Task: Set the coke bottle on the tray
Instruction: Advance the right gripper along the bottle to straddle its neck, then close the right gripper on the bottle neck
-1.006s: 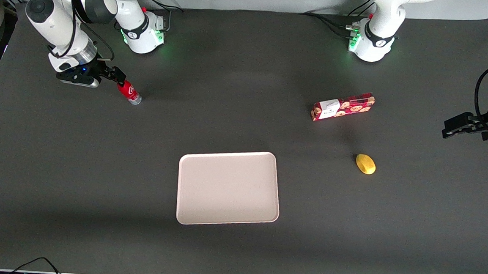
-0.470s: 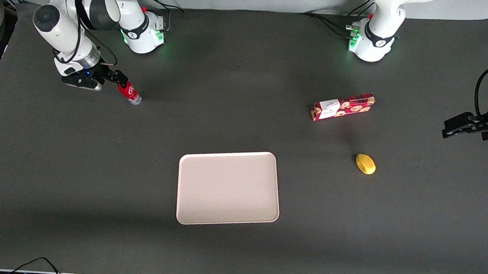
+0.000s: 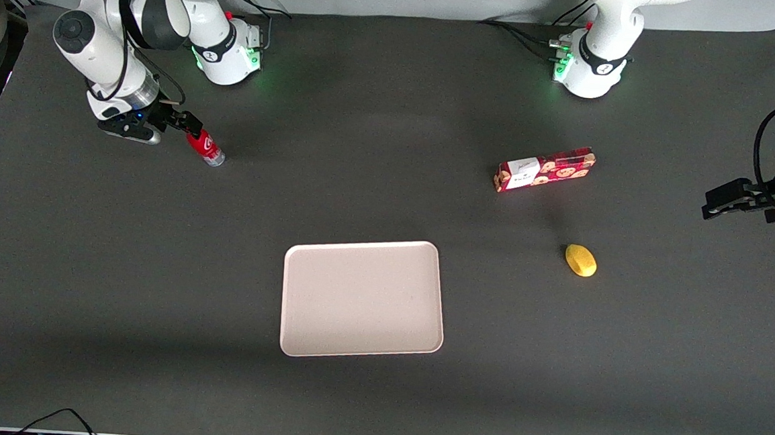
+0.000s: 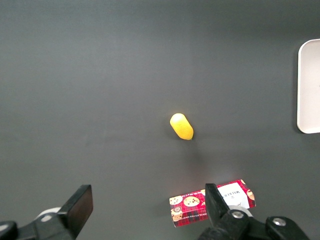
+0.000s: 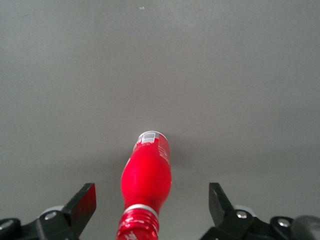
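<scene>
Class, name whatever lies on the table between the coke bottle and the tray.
Nothing: in the front view only bare dark table separates the coke bottle, with the open tool at its cap end, from the tray.

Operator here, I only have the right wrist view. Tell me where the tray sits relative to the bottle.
Observer: The tray lies nearer the front camera than the coke bottle, and further toward the parked arm's end of the table.
Operator: Report anything else on the table.
Observer: A red cookie box and a yellow object lie toward the parked arm's end, well apart from the tray.
Operator: Confirm the tray's contents.
Observer: Nothing rests on it.
Operator: Give me the gripper's position.
Observer: The gripper is open, its fingers on either side of the bottle's cap end without touching it; the bottle stands on the table.
</scene>
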Robot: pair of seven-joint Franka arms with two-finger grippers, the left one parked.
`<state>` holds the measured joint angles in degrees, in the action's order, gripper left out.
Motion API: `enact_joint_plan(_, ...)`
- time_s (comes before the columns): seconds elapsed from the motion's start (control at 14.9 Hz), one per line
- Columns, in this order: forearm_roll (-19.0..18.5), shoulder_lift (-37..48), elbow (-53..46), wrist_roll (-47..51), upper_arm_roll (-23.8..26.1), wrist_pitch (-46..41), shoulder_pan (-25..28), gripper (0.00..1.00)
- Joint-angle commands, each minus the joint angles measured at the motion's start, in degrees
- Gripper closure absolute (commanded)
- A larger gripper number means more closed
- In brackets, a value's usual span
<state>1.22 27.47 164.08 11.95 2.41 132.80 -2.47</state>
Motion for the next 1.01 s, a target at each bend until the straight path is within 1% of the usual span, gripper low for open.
enact_joint_plan(0.0, 0.8, 2.41, 4.05, 3.34, 0.05, 0.97, -0.08, 0.0)
enact_joint_plan(0.27, 1.06, 1.88, 3.96, 3.43, 0.13, 0.97, 0.44, 0.0)
enact_joint_plan(0.4, 2.73, 1.79, 3.96, 3.35, 0.22, 0.88, 0.62, 0.0)
enact_joint_plan(0.47, 2.73, 1.79, 3.96, 3.43, 0.4, 0.88, 0.62, 0.0)
enact_joint_plan(0.54, 2.73, 1.71, 3.96, 3.35, 0.66, 0.88, 0.62, 0.08)
enact_joint_plan(0.6, 2.73, 1.71, 3.88, 3.43, 1.18, 0.88, 0.62, 0.13)
enact_joint_plan(0.67, 2.82, 1.62, 3.88, 3.43, 1.45, 0.71, 0.62, 0.21)
enact_joint_plan(0.87, 2.82, 1.62, 3.7, 3.43, 1.54, 0.62, 0.62, 0.4)
enact_joint_plan(0.94, 2.82, 1.62, 3.7, 3.43, 1.54, 0.62, 0.62, 0.48)
